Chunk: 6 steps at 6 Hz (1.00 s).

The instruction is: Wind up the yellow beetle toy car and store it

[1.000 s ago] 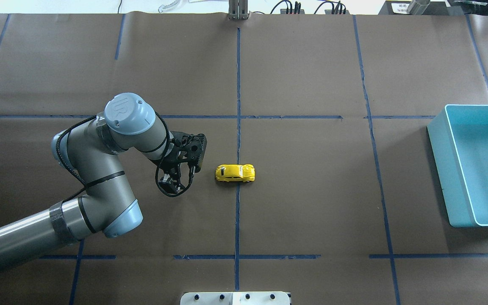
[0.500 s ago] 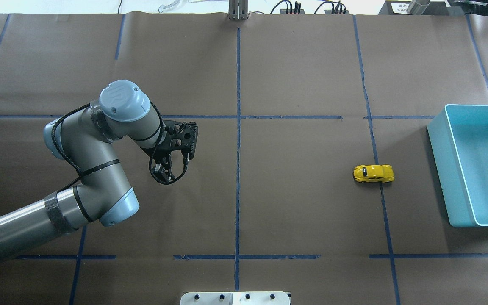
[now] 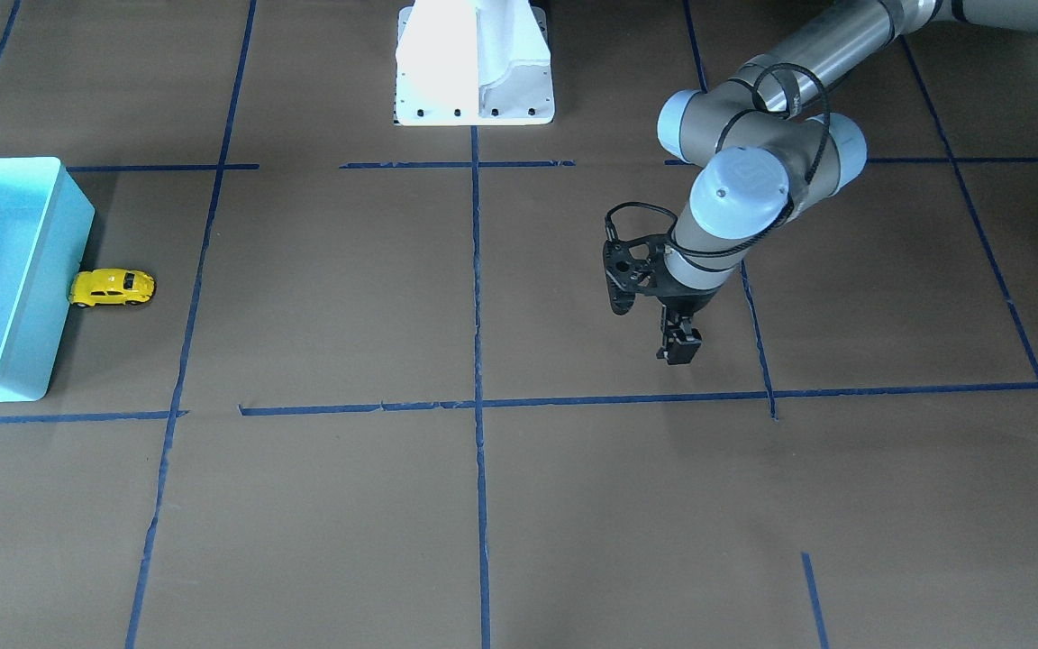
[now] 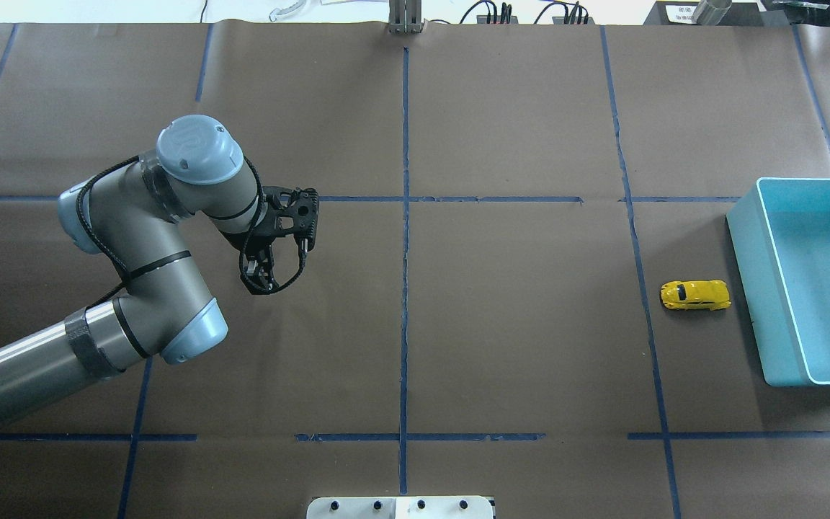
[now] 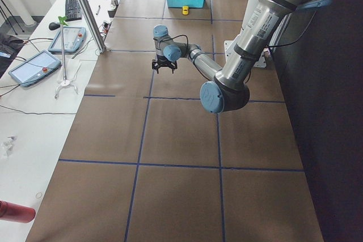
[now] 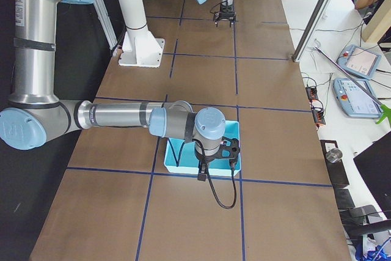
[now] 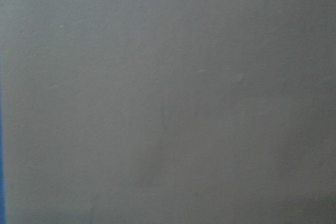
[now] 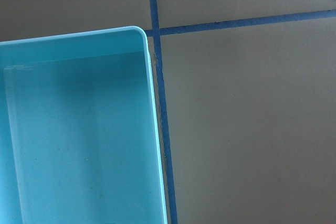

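My left claw [image 3: 679, 350] is black, on a grey arm [image 4: 163, 288] with pale blue joint caps [image 4: 192, 148]. The worktop [image 4: 516, 346] is brown, gridded with blue tape lines [image 4: 404, 324]. At three o'clock, the beetle toy car [image 4: 695, 295] is bright yellow with dark windows, beside a light turquoise bin [image 4: 746, 288].

- A robotics lab: the counter [image 4: 516, 130] is papered brown and gridded with blue tape [image 4: 405, 144].
- Teach pendants [image 5: 71, 38] and a keyboard [image 5: 73, 7] lie on the side bench [image 5: 34, 117] alongside.

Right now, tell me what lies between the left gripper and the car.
Between left gripper and car: only brown paper and two blue tape lines, per the overhead view.
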Tool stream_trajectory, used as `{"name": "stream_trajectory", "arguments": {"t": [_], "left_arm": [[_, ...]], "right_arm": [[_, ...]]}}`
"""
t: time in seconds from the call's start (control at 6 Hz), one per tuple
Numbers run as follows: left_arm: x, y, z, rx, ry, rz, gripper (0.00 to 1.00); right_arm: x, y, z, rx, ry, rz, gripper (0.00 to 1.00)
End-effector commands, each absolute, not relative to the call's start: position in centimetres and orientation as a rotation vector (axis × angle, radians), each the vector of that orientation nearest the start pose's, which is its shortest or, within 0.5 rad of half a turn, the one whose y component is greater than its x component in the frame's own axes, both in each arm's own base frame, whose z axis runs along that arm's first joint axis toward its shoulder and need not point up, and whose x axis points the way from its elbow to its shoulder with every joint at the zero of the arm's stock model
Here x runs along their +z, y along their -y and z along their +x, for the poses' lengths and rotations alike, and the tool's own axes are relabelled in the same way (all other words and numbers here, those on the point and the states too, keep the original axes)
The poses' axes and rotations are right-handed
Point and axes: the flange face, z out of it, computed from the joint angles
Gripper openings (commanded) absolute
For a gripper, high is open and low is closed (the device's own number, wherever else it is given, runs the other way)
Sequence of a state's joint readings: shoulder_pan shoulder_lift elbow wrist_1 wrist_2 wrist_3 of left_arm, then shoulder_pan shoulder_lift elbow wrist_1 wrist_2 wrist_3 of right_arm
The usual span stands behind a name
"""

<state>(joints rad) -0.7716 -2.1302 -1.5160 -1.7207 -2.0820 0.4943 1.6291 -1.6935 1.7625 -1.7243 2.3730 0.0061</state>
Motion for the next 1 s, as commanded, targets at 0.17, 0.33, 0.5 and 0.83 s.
{"name": "stream_trajectory", "arguments": {"t": [0.17,0.33,0.5,0.83], "left_arm": [[37.8,59.6,37.2,1.249,-0.667,0.456,1.00],[38.5,60.7,34.8,1.209,-0.655,0.445,1.00],[42.3,61.4,30.1,1.139,-0.637,0.408,1.00],[53.4,60.5,15.7,0.892,-0.750,0.280,1.00]], "right_arm": [[63.5,42.8,8.7,0.095,0.804,-0.059,1.00],[63.3,42.9,8.7,0.094,0.804,-0.056,1.00],[63.3,42.9,8.6,0.094,0.810,-0.056,1.00],[61.1,44.1,7.6,0.051,0.829,-0.020,1.00]]}}
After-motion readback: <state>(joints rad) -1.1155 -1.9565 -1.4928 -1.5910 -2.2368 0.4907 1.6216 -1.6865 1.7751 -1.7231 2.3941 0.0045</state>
